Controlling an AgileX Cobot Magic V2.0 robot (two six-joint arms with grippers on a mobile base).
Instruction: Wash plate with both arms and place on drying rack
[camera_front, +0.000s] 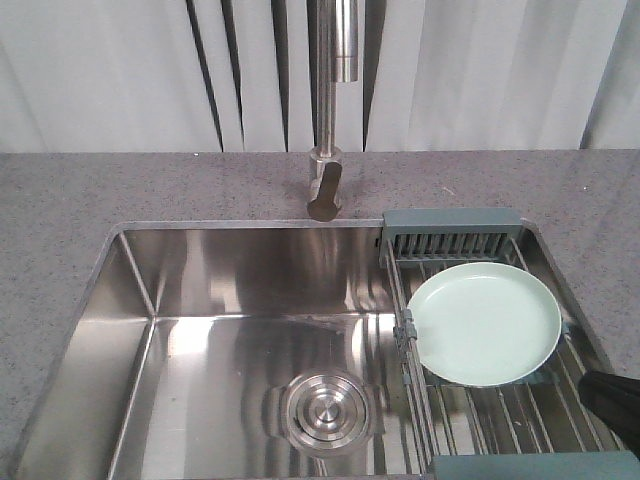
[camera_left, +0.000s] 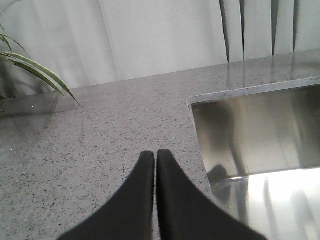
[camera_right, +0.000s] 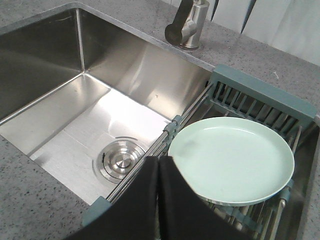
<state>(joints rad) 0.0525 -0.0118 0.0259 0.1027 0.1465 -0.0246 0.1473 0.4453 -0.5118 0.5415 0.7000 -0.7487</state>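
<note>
**While your hands sit closed and empty, the plate lies flat on the rack**

With both wrist views up, you can see your left hand (camera_left: 155, 157) has its two black fingers pressed together, tips meeting, nothing between them. It hovers over the grey speckled tabletop (camera_left: 100, 135), just left of the sink's (camera_left: 260, 145) near corner. Striped green plant leaves (camera_left: 35, 70) poke in at the far left edge of that view, with pale curtains (camera_left: 160, 35) behind.

Your right hand (camera_right: 158, 162) is pinched closed too, fingers touching along their length, holding nothing. Its tips sit out beyond the plate's (camera_right: 232, 160) right rim, not touching it.

Now the plate (camera_front: 485, 322): pale mint green, face up, resting level on the steel rods of the drying rack (camera_front: 450, 235). The rack spans the right side of the sink, its grey-blue slotted end piece (camera_right: 262, 97) toward the back wall. The plate occupies the back half of the rods, close to that end piece.

From the front view, only a dark sliver of your right arm (camera_front: 612, 400) shows at the lower right edge. The round steel drain (camera_front: 325, 408) sits in the sink floor, well left of the rack, and the faucet (camera_front: 335, 100) rises behind the sink at centre.
</note>
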